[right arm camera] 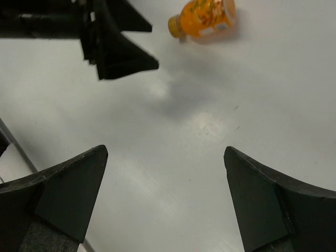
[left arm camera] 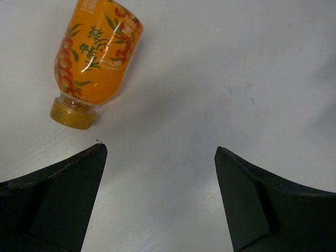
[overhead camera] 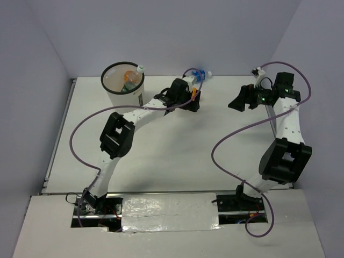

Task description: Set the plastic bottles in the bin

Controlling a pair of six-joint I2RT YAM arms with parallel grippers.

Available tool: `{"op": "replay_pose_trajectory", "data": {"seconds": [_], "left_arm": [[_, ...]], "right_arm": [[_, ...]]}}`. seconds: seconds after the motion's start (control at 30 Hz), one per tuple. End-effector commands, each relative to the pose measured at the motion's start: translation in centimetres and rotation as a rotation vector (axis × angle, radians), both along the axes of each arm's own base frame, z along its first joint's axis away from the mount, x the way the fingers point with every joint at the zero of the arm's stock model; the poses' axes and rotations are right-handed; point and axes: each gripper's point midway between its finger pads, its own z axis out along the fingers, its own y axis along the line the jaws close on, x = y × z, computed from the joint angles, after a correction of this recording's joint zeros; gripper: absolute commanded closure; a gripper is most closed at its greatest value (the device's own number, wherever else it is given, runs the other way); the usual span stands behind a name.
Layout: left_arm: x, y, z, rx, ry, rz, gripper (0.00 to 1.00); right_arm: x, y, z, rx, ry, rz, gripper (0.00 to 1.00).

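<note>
The white bin (overhead camera: pixel 121 95) with a black rim stands at the back left. Inside it are an orange bottle (overhead camera: pixel 129 76), a bottle with a green cap (overhead camera: pixel 128 88), and a white-capped bottle (overhead camera: pixel 141 69) leaning at the rim. Another orange bottle (left arm camera: pixel 97 52) lies on its side on the table, gold cap towards my left gripper (left arm camera: pixel 160 149), which is open and empty just short of it. In the top view this bottle (overhead camera: pixel 194 97) is mostly hidden by the left wrist. A clear blue-label bottle (overhead camera: pixel 201 74) lies behind that wrist. My right gripper (right arm camera: pixel 165 152) is open and empty, and it sees the orange bottle (right arm camera: pixel 205 18) further off.
The left gripper's fingers (right arm camera: pixel 121 58) show at the upper left of the right wrist view. In the top view the left gripper (overhead camera: pixel 191 105) and right gripper (overhead camera: pixel 237 102) face each other across the back of the table. Purple cables loop from both arms. Walls enclose the table on three sides.
</note>
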Motion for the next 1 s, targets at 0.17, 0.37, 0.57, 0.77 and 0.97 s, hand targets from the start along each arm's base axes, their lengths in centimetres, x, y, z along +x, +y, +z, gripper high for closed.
{"op": "replay_pose_trajectory", "data": {"seconds": [0.17,0.37,0.57,0.77,0.97], "left_arm": [[7.1,0.4,1.7,0.084,-0.353,0.073,0.02],[9.7,0.7,-0.4,0.118,-0.393,0.083,0.02],[10.9,0.7,-3.8,0.162,-0.378,0.033,0.03],[11.1,0.1,-5.0,0.145,-0.367,-0.011,0.06],[10.6,-0.2,-5.4,0.143,-0.368,-0.048,0.15]], "right_arm": [[-5.0,-0.1,-2.0,0.006,0.013,0.068,0.00],[-5.8,0.4,-3.5,0.045,0.057,0.080,0.00],[-6.1,0.6,-3.7,0.057,0.068,0.087,0.00],[-6.4,1.0,-3.7,0.078,0.068,0.087,0.00],[-6.7,1.2,-3.7,0.096,0.071,0.085,0.00]]}}
